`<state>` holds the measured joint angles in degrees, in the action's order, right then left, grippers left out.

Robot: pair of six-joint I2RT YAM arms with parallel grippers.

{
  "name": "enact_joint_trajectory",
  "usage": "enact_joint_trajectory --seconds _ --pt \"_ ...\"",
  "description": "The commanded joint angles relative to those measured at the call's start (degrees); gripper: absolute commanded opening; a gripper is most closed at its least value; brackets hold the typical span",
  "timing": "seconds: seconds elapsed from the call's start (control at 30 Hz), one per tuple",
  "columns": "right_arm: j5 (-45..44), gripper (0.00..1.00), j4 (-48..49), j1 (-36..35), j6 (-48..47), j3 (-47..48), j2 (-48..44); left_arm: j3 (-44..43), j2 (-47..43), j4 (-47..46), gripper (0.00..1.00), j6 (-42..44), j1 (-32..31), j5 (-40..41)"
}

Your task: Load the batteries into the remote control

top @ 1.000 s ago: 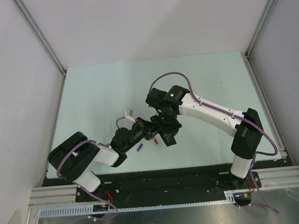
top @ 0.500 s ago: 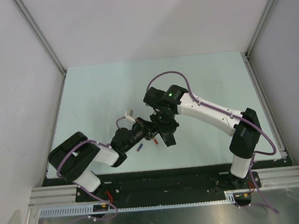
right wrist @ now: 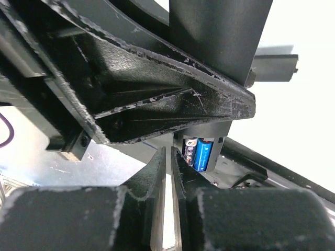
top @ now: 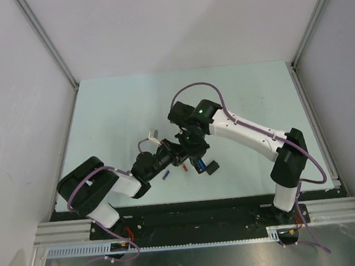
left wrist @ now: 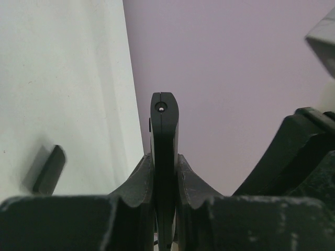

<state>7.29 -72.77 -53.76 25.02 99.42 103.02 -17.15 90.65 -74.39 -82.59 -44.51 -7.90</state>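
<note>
The left fingers (left wrist: 141, 178) grasp the single remote control (left wrist: 164, 141), seen edge-on. Of four batteries, the purple-blue battery (top: 166, 175) and red-orange battery (top: 184, 168) lie loose on the tabletop (top: 113, 113). Only the right wrist view shows the dark battery (right wrist: 189, 149) beside the bright blue battery (right wrist: 203, 153), both seated in the remote control. The right fingers (right wrist: 157, 172) are clenched, empty.

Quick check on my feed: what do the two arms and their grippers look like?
Both arms match: left arm and right arm have white links between black joint housings, each trailing a purple cable. A green light glows on the right wrist. The right gripper has black fingers with scuffed pale edges.
</note>
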Motion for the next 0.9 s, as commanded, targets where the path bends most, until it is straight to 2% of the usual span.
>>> enact_joint_trajectory --seconds 0.0,0.13,0.2,0.23,0.27,0.33,0.4,0.53,0.57,0.7,0.87 --pt "-2.45 0.11 -0.44 1.10 0.47 4.91 -2.20 -0.17 -0.39 -21.85 0.00 -0.91 0.65 0.17" --pt "-5.69 0.13 5.25 4.00 2.32 1.06 -10.53 0.89 -0.74 -21.85 0.00 -0.82 2.23 0.34" --pt "-7.19 0.15 8.59 5.32 4.59 -6.75 -14.94 1.32 -1.09 -21.85 0.00 -0.65 2.76 0.43" --pt "-9.20 0.16 13.49 6.63 5.47 -10.00 -19.83 1.50 -1.44 -21.85 0.00 -0.56 2.85 0.43" --pt "-9.83 0.21 16.14 7.26 8.62 -17.60 -21.97 1.68 -1.70 -21.85 0.00 -0.38 2.94 0.43" --pt "-11.76 0.25 23.59 8.84 11.45 -24.76 -27.58 2.38 -2.67 -21.85 0.00 0.14 2.94 0.34" --pt "-14.22 0.33 28.36 9.28 14.61 -31.81 -29.10 3.52 -3.63 -21.85 0.00 0.84 2.94 0.08" --pt "-17.83 0.44 31.55 7.97 18.13 -33.94 -24.90 6.42 -7.84 -21.85 0.00 2.43 2.94 0.87" --pt "-18.71 0.50 31.90 7.71 19.79 -33.94 -22.63 7.64 -8.64 -21.85 0.00 3.13 2.94 1.13" --pt "-24.76 0.58 30.95 6.65 31.72 -33.94 -18.04 10.72 -12.51 -21.76 0.00 4.19 2.94 2.45" --pt "-30.58 0.66 26.90 5.15 41.94 -33.85 -14.61 13.98 -17.34 -21.67 0.00 5.42 2.94 3.50"
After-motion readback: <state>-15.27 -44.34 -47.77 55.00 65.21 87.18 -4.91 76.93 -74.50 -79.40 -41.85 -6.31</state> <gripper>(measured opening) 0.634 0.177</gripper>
